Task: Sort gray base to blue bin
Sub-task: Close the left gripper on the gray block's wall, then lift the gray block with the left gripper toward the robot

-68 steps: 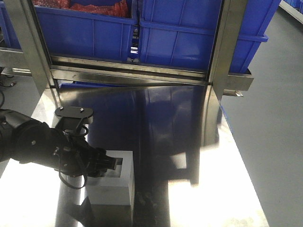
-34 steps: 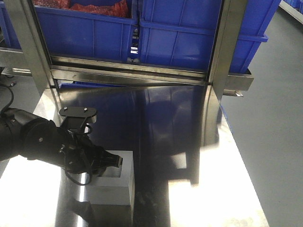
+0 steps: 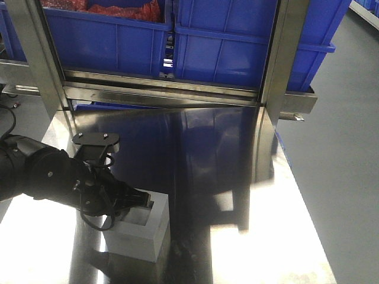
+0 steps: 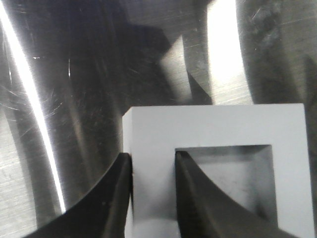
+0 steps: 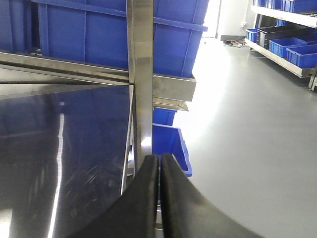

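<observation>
Closest, low on the left of the front view: the left gripper (image 3: 142,201), black, coming in from the left edge at the end of a dark arm. Closed on one wall of the gray base (image 3: 139,231), with one finger (image 4: 111,198) against the outer side of that wall and the other inside the square recess, both touching the gray material in the left wrist view. Recess turned upward, toward the wrist camera, with a flat floor and sloped inner edges.

Gray base on the near left part of the steel table (image 3: 266,225), turned a little against the table edges and seemingly tilted. Hard to tell from the front view whether flat on the shiny surface or raised a little at one side. A pale reflection of the block just under it on the metal.

At the right edge of the same table, seen only from the right wrist: the right gripper (image 5: 159,157), fingers pressed together with nothing between them, pointing at a steel post (image 5: 141,74). Just past this post, lower down, a small blue crate (image 5: 171,146) over the gray floor.

Farther back, across the dark reflecting tabletop: a steel rail (image 3: 160,89) running from left to right between the posts. Behind the rail, side by side and almost touching, a blue bin (image 3: 249,50) on the right and a blue tub (image 3: 106,41) with something red inside on the left. Both well apart from the gray base.
</observation>
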